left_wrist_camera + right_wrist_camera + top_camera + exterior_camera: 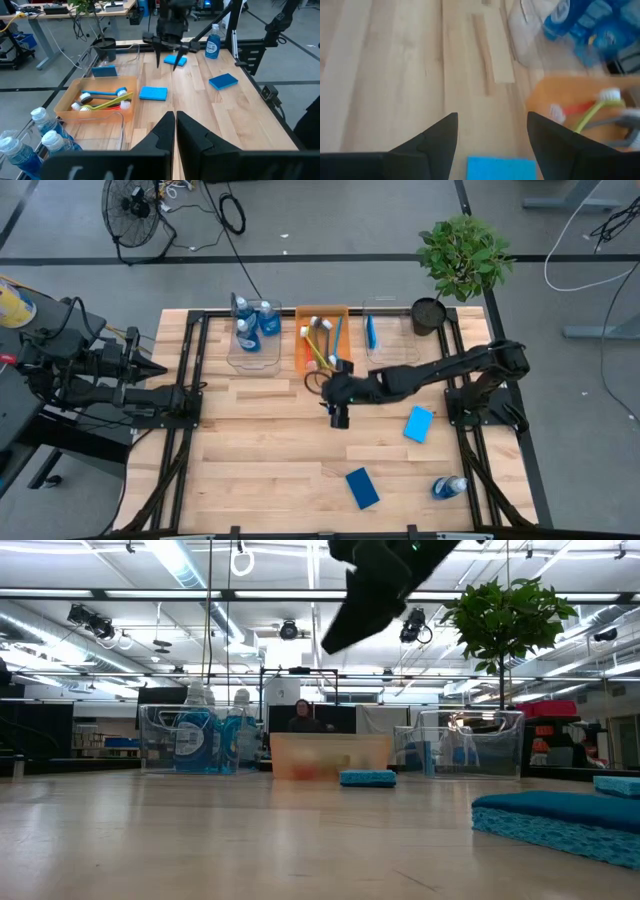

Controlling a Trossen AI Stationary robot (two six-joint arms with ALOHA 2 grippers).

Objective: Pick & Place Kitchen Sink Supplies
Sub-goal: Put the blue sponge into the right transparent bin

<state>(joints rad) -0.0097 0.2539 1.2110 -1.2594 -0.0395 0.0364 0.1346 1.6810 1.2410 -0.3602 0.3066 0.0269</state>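
My right gripper (338,418) (492,116) hangs open over the table's middle, fingers pointing down, high above a flat blue sponge (501,167) (153,93) that lies flat just in front of the orange bin (322,345). In the high view the arm hides this sponge. Two more blue sponges (419,423) (362,487) lie flat on the table, and a clear bottle with blue contents (449,486) stands near the right front corner. The orange bin holds brushes (102,100) in several colours. My left gripper (160,368) (175,117) waits shut at the table's left edge.
A clear bin with blue bottles (255,330) stands left of the orange bin, and a clear bin with a sponge in it (380,330) stands right of it. A potted plant (460,260) stands at the far right corner. Black frame rails (190,380) run along both sides.
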